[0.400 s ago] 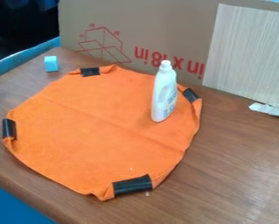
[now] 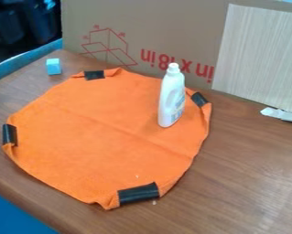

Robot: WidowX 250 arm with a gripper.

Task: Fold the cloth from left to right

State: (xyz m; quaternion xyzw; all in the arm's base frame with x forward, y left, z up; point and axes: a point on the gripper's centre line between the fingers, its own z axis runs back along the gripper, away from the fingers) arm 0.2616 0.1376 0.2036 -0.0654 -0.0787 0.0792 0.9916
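One thing I cannot tell is whether the pincer is released, clenched or grasping something. The orange cloth (image 2: 99, 137) lies spread out, unfolded, on the brown wooden bench (image 2: 246, 183), its lower left side close to the bench's near-left edge. A faint crease runs slantwise across it. Four black strips sit at the rim of the cloth: the far strip (image 2: 94, 75), the right strip (image 2: 198, 99), the left strip (image 2: 10, 135) and the near strip (image 2: 138, 194). A white bottle (image 2: 171, 98) stands upright on the right-hand far part of the cloth, just beside the right strip. One pale speck (image 2: 137, 176) shows on the cloth by the near strip, and another speck (image 2: 154, 203) on the bench just off it.

Beyond the cloth, a light blue block (image 2: 54, 66) rests towards the bench's far-left edge, apart from the cloth. Cardboard (image 2: 136, 27) with red print stands along the bench's far edge, a pale wood-grained panel (image 2: 258, 55) against its right part. A white object (image 2: 281, 114), too little of it showing to name, lies near the foot of the panel. Blue material (image 2: 13, 215) shows below the near-left edge.
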